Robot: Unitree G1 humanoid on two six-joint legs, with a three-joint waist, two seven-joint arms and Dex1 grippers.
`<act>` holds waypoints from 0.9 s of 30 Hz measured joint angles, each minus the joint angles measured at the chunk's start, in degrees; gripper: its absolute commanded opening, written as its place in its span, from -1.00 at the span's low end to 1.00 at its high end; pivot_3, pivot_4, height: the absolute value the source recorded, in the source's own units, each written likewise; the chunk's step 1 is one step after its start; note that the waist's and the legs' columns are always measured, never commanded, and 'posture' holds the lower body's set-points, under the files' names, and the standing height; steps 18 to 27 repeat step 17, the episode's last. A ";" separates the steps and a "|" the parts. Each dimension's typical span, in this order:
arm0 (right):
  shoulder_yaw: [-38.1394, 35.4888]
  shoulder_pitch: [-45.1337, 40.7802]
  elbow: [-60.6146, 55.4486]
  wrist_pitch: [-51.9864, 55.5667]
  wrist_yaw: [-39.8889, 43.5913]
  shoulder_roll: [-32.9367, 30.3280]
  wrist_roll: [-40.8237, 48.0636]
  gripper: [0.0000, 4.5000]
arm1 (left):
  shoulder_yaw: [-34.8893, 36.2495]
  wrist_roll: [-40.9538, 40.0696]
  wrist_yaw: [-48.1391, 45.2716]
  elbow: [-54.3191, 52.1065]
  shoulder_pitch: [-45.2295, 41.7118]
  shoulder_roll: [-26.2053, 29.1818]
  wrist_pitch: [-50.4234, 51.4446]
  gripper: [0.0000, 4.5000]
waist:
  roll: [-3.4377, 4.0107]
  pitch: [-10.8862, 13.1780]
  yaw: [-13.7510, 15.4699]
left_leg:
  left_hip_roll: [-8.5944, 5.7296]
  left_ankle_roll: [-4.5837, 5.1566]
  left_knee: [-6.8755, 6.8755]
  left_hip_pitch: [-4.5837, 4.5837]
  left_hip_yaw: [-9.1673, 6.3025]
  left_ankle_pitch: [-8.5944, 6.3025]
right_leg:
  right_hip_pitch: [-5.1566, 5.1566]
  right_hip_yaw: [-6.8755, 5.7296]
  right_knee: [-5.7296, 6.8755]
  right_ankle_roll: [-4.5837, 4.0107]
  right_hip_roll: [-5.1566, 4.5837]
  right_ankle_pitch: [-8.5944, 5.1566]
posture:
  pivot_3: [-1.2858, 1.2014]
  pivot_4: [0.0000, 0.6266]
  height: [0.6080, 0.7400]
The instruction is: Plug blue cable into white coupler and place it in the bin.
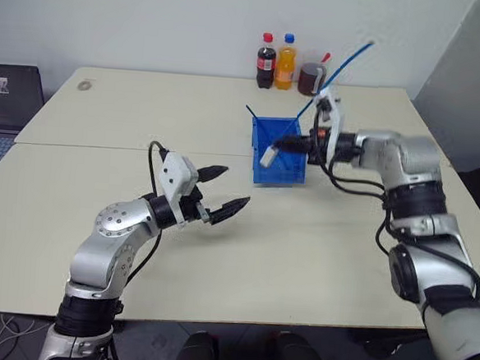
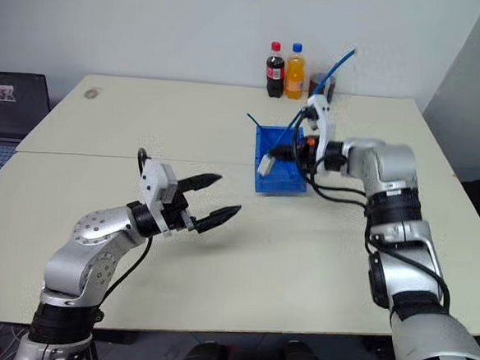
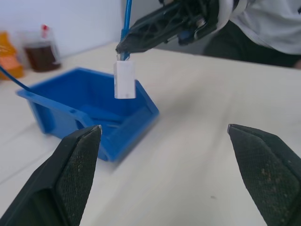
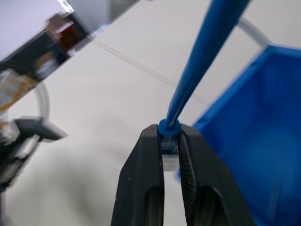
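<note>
My right gripper (image 1: pixel 288 144) is shut on the blue cable (image 1: pixel 347 64) just behind its plug, and the cable rises up and back from the fingers. The white coupler (image 3: pixel 124 79) hangs from the cable's end, over the open top of the bin (image 1: pixel 277 173). In the right wrist view, the cable (image 4: pixel 207 61) runs out from between the pinched fingers, with the bin's wall (image 4: pixel 263 141) beside them. My left gripper (image 1: pixel 233 188) is wide open, holds nothing, and hovers above the table in front of the bin and to its left.
A cola bottle (image 1: pixel 266 61), an orange bottle (image 1: pixel 287 61) and a jug of dark drink (image 1: pixel 311 78) stand at the table's far edge. A laptop (image 1: pixel 7 98) sits off to the left. A thin dark cable end (image 1: pixel 250 111) sticks up from the bin's back corner.
</note>
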 measured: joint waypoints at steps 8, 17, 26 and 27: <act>-3.34 -6.90 23.55 -16.48 -12.83 2.69 -5.93 0.25 | -0.50 -0.37 9.16 -6.21 4.29 -2.13 3.20 1.00 | -0.19 0.13 0.64 | -0.06 -0.04 -0.03 -0.90 0.01 0.02 | -0.88 0.04 0.03 -0.03 -0.21 0.04 | 0.03 -0.52 1.00; -2.78 -8.60 23.53 -24.56 -10.91 1.12 -10.67 0.71 | 2.14 1.46 17.67 -6.59 4.71 -1.93 4.91 1.00 | -0.18 0.13 0.91 | -0.11 -0.04 -0.03 -0.88 -0.03 0.02 | -0.86 -0.06 0.04 -0.03 -0.21 0.04 | 0.03 -0.52 1.00; -2.78 -8.60 23.53 -24.56 -10.91 1.12 -10.67 0.71 | 2.14 1.46 17.67 -6.59 4.71 -1.93 4.91 1.00 | -0.18 0.13 0.91 | -0.11 -0.04 -0.03 -0.88 -0.03 0.02 | -0.86 -0.06 0.04 -0.03 -0.21 0.04 | 0.03 -0.52 1.00; -2.78 -8.60 23.53 -24.56 -10.91 1.12 -10.67 0.71 | 2.14 1.46 17.67 -6.59 4.71 -1.93 4.91 1.00 | -0.18 0.13 0.91 | -0.11 -0.04 -0.03 -0.88 -0.03 0.02 | -0.86 -0.06 0.04 -0.03 -0.21 0.04 | 0.03 -0.52 1.00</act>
